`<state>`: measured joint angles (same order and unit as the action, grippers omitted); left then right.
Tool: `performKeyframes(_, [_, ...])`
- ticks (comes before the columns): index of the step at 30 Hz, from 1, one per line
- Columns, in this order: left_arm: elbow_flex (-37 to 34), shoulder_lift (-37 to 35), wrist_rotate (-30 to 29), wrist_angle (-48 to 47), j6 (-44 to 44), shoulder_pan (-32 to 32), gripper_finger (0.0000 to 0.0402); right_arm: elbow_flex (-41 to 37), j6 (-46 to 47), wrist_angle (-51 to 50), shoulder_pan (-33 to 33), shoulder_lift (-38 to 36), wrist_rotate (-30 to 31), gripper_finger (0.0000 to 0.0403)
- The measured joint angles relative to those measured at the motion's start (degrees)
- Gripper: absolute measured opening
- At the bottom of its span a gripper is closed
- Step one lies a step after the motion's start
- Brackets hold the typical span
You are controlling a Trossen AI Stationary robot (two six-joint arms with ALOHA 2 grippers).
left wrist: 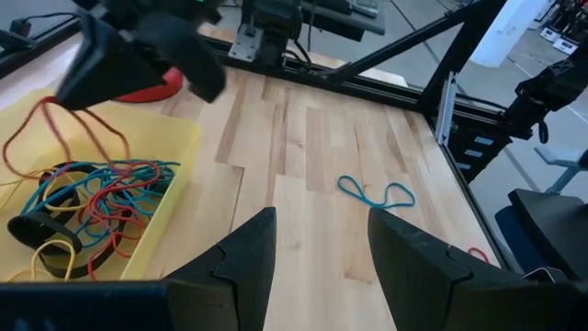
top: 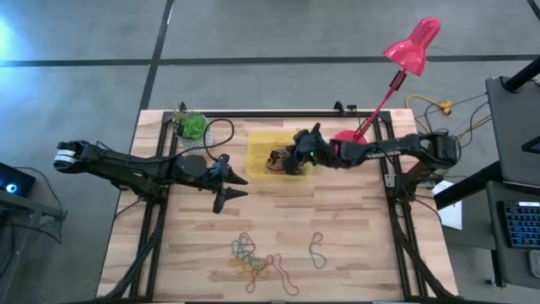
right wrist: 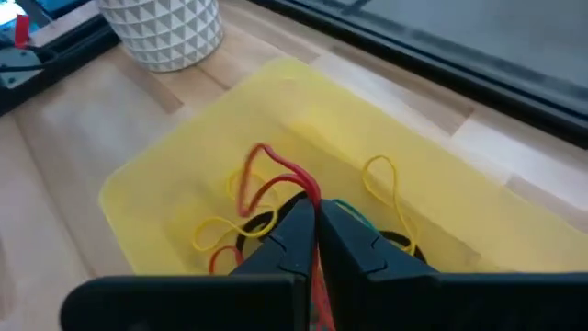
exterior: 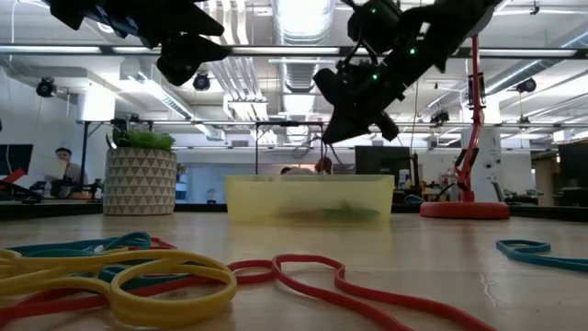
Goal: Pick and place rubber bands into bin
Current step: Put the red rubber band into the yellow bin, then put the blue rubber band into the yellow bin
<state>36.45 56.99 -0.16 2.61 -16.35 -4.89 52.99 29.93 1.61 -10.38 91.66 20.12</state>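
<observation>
From above, the right gripper point(top: 288, 159) hangs over the yellow bin point(top: 263, 145) at the table's back middle, while the left gripper point(top: 236, 186) waits just left of the bin with its fingers spread and nothing between them. More rubber bands point(top: 253, 257) lie in a loose pile near the front edge, with a single blue band point(top: 317, 250) a little to their right.

At table height, the right gripper point(exterior: 342, 115) hovers above the bin point(exterior: 309, 199); red, yellow and teal bands point(exterior: 129, 271) sprawl in the foreground.

The left wrist camera shows its own fingers point(left wrist: 241, 257) apart, and a red rubber band point(left wrist: 57, 138) dangling from the right gripper point(left wrist: 83, 78) over the bin's tangle of bands.

The right wrist camera shows its fingers point(right wrist: 287, 234) pinched together on that red band point(right wrist: 276, 179), which loops above the bin point(right wrist: 165, 175).
</observation>
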Motion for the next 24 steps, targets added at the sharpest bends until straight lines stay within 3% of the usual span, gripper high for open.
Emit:
performKeyframes(9, [0.0, 0.0, -1.0, 0.4, -4.0, 0.0, 0.0158, 0.0, -0.6, -6.1, -6.5, 0.1, -11.4, 0.0008])
performKeyframes(16, [0.0, 0.2, -3.6, 2.5, -4.5, 0.0, 0.0158, 0.0, -3.4, -9.0, -6.9, 0.3, -17.5, 0.0011])
performKeyframes(24, [-0.1, 2.4, -5.3, 5.5, -5.8, 0.0, 0.0158, 0.0, -6.6, -9.1, -6.9, 0.3, -19.1, 0.0082])
